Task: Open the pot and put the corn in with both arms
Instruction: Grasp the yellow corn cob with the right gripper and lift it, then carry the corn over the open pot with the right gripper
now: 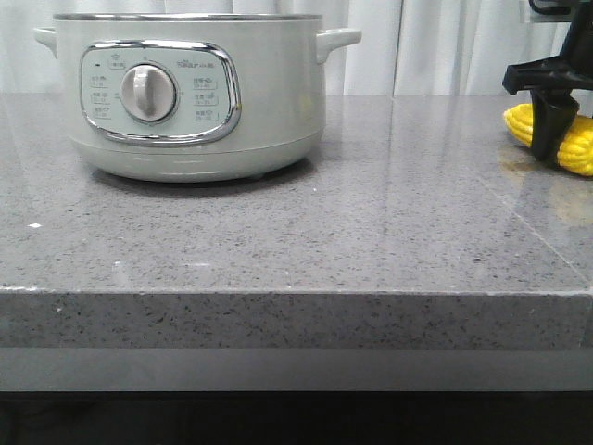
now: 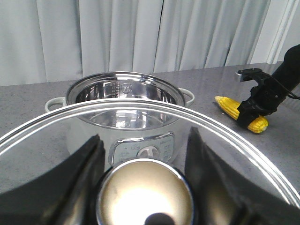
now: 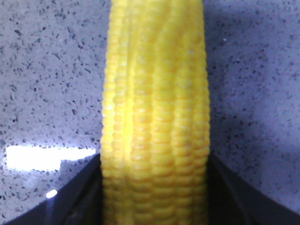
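The pale-green pot (image 1: 185, 93) stands at the back left of the counter with no lid on it; the left wrist view shows its steel inside (image 2: 124, 101) open. My left gripper (image 2: 144, 161) is out of the front view. It is shut on the metal knob (image 2: 145, 192) of the glass lid (image 2: 220, 136) and holds it in front of and above the pot. The yellow corn (image 1: 521, 125) lies on the counter at the far right. My right gripper (image 1: 554, 139) is shut on its middle; it also shows in the right wrist view (image 3: 154, 187), with the cob (image 3: 154, 93) between both fingers (image 3: 75, 197).
The grey speckled counter (image 1: 278, 241) runs between pot and corn, with its front edge (image 1: 278, 295) near the camera. White curtains (image 1: 445, 46) hang close behind the counter. The right arm (image 2: 281, 79) reaches down over the corn (image 2: 227, 104).
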